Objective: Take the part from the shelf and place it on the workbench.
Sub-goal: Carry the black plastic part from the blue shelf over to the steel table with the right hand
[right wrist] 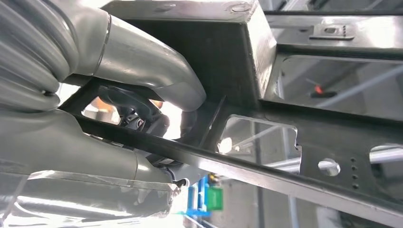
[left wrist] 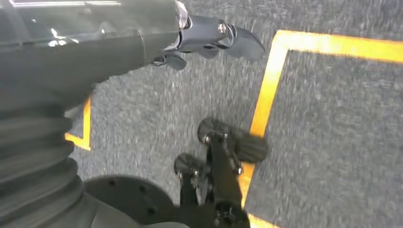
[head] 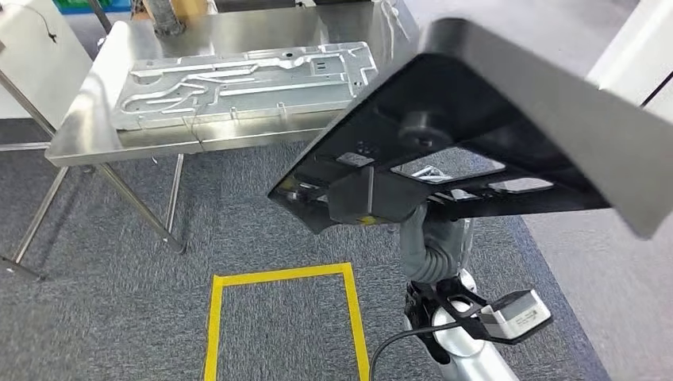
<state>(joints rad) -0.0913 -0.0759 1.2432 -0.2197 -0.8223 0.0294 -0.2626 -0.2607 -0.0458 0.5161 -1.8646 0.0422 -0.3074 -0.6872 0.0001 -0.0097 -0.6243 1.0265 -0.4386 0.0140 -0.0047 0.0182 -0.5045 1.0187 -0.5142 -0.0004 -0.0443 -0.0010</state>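
One large black metal frame part (head: 508,119) with cut-out windows is up in the air in front of you, gripped from below by your right robot hand (right wrist: 142,102), whose thumb and fingers wrap a bar of it. Your left robot hand (left wrist: 214,40) hangs low over the grey carpet (head: 119,262) and its yellow taped rectangle (head: 286,317), fingers loosely curled, holding nothing. Farther off stands the stainless steel bench (head: 87,135), carrying a flat silver machined plate (head: 238,83); the black part is short of it, not touching.

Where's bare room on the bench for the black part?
Bench is mostly taken by a silver plate. Bare steel: the strip behind the plate, the left end, a thin front lip. Right hand holds the black part short of the bench.
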